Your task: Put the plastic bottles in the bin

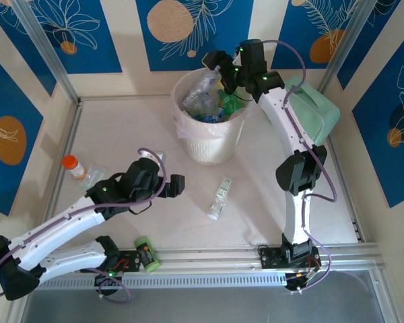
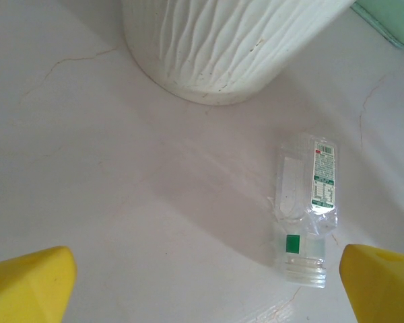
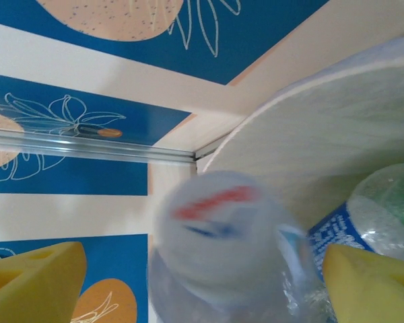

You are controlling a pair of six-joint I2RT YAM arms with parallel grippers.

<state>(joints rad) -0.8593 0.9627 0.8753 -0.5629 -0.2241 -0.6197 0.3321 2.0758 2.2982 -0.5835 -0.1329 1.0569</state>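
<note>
1. Right gripper (image 1: 214, 65): I see it above the far rim of the bin (image 1: 212, 145), with its fingers spread. In the right wrist view a blurred clear bottle (image 3: 222, 235) sits between the yellow fingers (image 3: 34, 282) with a gap on each side. The bin's inner wall (image 3: 323, 134) curves behind it.

2. Bin contents: the piled bottles (image 1: 205, 104) reach close to the rim. A mint-green case (image 1: 320, 111) lies near the bin's right side, against the right wall, and narrows the room there.

3. Left gripper (image 1: 174, 185): it is well above the table (image 1: 121, 134), near-left of the bin. Its fingers are spread with nothing between them. In the left wrist view a crushed bottle (image 2: 306, 215) lies flat just beside the right finger (image 2: 380, 286), clear of the bin's base. Bare table extends to its left.

4. Edges: an orange-capped jar (image 1: 71, 165) stands near the left table edge. A green can (image 1: 145, 254) lies at the near rail.
</note>
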